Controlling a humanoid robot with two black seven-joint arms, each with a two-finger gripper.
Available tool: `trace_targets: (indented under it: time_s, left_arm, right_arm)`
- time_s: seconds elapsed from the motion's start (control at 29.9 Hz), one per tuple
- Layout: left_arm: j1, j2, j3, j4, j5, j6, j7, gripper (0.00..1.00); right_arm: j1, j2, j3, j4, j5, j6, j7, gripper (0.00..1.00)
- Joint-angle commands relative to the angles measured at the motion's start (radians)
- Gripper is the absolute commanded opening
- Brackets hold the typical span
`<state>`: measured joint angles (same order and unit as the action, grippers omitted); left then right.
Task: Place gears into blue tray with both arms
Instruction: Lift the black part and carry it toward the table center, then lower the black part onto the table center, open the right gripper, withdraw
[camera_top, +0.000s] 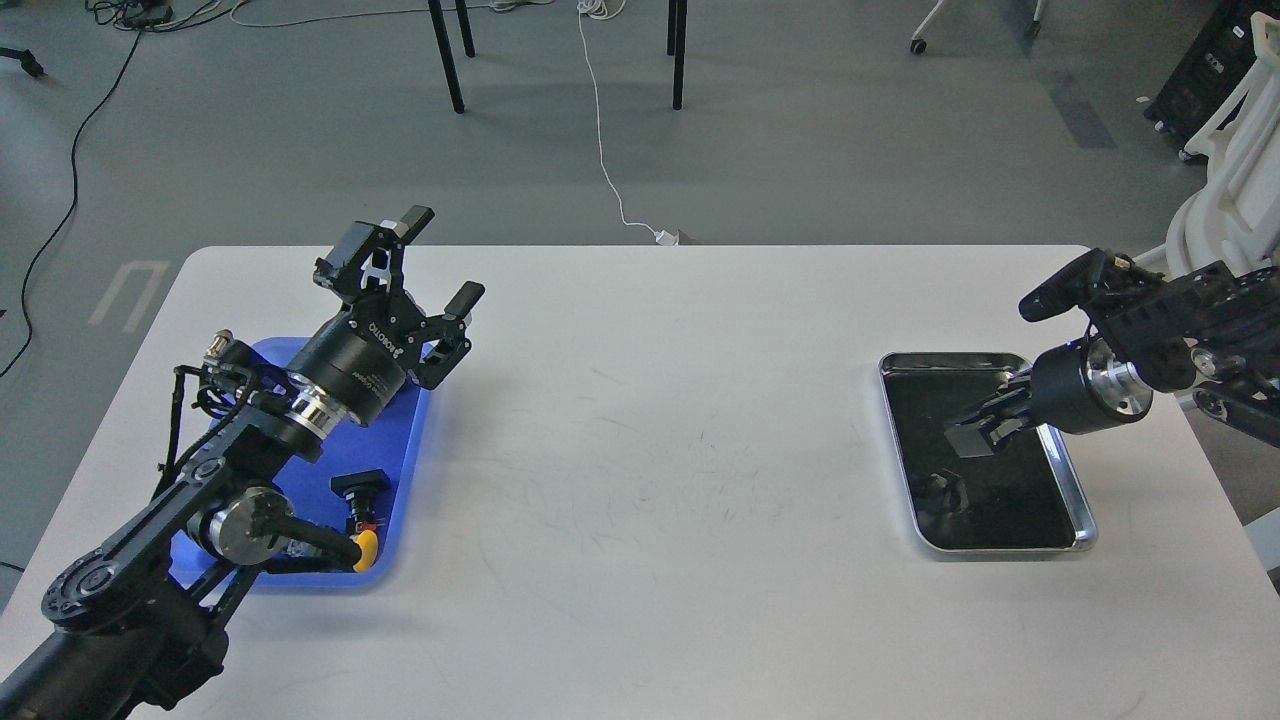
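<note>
The right end effector (975, 432) reaches down into the silver-rimmed dark metal tray (1075, 495) near the counter's right edge, its black fingers close together over the tray floor; against that dark surface I cannot tell whether they pinch anything. A dark shape toward the tray's near-left corner seems to be only the gripper's reflection, though dark on dark makes this uncertain. To do this pickup well, the fingers should probably settle squarely around 1 gear and lift straight up, clearing the raised rim.

The left end effector (432, 262) hovers with fingers spread wide and empty above the far-right corner of the shallow bright-blue plastic tray (412, 450) by the counter's left edge. A yellow-capped push-button switch (362, 520) lies in that tray's near part, partly behind the left arm. The white counter (650, 450) between the 2 trays appears bare.
</note>
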<state>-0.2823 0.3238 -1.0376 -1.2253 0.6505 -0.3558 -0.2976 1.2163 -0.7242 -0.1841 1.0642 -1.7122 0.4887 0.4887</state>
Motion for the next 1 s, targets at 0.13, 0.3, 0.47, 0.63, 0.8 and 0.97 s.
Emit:
trace_targets:
  time_s: [0.13, 0.3, 0.47, 0.63, 0.8, 0.97]
  left_arm:
    - [0.000, 0.003, -0.001, -0.006, 0.000, 0.000, 0.000, 0.98]
    - [0.000, 0.004, -0.001, -0.006, 0.000, 0.000, -0.002, 0.98]
    - [0.002, 0.027, -0.002, -0.016, 0.000, 0.000, -0.003, 0.98]
    - [0.005, 0.034, -0.003, -0.017, -0.002, 0.000, -0.003, 0.98]
    - [0.008, 0.034, -0.004, -0.019, -0.002, 0.000, -0.005, 0.98]
    - [0.008, 0.034, -0.004, -0.019, -0.002, 0.000, -0.003, 0.98]
  right_arm:
    - [0.098, 0.190, -0.069, -0.039, 0.058, 0.000, 0.000, 0.26]
    - [0.118, 0.366, -0.124, -0.118, 0.126, 0.000, 0.000, 0.26]
    - [0.106, 0.498, -0.132, -0.214, 0.131, 0.000, 0.000, 0.26]
    - [0.100, 0.591, -0.135, -0.250, 0.181, 0.000, 0.000, 0.26]
    - [0.098, 0.658, -0.170, -0.259, 0.192, 0.000, 0.000, 0.26]
    - [0.083, 0.695, -0.202, -0.265, 0.192, 0.000, 0.000, 0.26]
